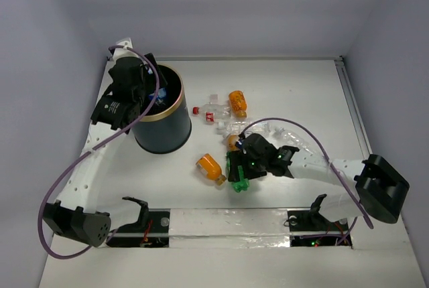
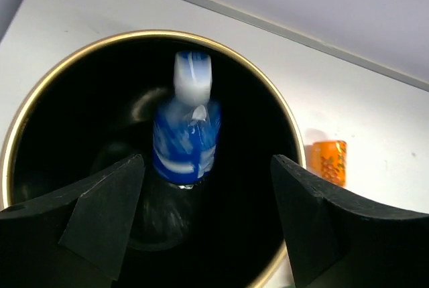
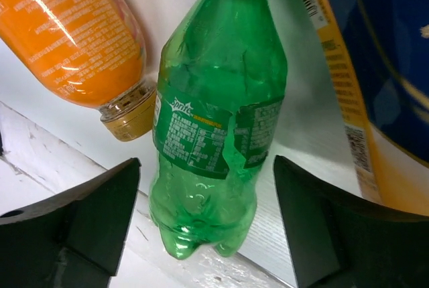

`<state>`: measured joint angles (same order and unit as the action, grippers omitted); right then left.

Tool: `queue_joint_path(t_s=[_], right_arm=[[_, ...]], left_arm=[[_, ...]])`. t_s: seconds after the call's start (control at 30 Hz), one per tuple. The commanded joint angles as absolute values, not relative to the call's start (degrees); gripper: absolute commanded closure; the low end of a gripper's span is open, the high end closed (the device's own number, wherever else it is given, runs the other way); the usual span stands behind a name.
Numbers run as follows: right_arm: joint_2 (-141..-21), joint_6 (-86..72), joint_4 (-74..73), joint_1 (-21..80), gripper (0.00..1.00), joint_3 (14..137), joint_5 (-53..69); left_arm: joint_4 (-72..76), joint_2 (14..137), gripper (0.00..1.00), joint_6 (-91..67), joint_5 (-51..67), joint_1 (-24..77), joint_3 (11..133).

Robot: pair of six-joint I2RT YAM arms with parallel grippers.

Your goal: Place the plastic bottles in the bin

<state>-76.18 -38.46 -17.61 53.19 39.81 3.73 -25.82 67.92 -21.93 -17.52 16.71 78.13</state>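
**One bottle binned, about six left on the table**

One bottle shows inside the bin [image 1: 164, 137], which stands upright at the left of the top view. The left gripper [image 2: 206, 167] hangs over its mouth, fingers wide apart with nothing between them. Below them, against the black inside, sits a blurred blue-labelled bottle [image 2: 186, 137].

At lower centre of the top view, the right gripper [image 3: 206, 167] is spread wide either side of the green bottle [image 3: 218, 134]. That bottle lies on the table [image 1: 301, 87] between the fingers, clear of both as far as the wrist view shows.

Just beside it, upper left in that view, lies the near orange bottle [image 3: 74, 33]. A dark-blue-labelled bottle [image 3: 382, 67] fills the right edge.

Further up the top view lie the far orange bottle [image 1: 237, 103] and the clear bottles [image 1: 209, 110].

By this count the task is in its early part, and the green bottle looks like the next pick.
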Motion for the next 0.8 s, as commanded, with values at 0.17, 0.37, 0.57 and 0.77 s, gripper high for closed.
queue_joint_path(t_s=[0.17,0.37,0.57,0.77], right_arm=[[-76.65,-40.25,-14.14,54.67,0.56,41.83,3.43],[-66.90,-39.03,-24.58,54.67,0.63,48.84,-1.76],[-63.18,-35.08,-31.54,54.67,0.64,62.82,-4.21],[-74.25,-29.27,-30.41,54.67,0.64,87.94,-5.53]], left_arm=[[-27.42,61.09,0.34,-23.72,-8.28,16.61,79.54],[-28.83,53.45,0.62,-29.52,1.56,20.90,70.94],[-29.27,46.41,0.74,-41.64,-2.37,32.68,58.47],[-28.13,42.54,0.76,-52.90,-4.30,40.86,45.80]])
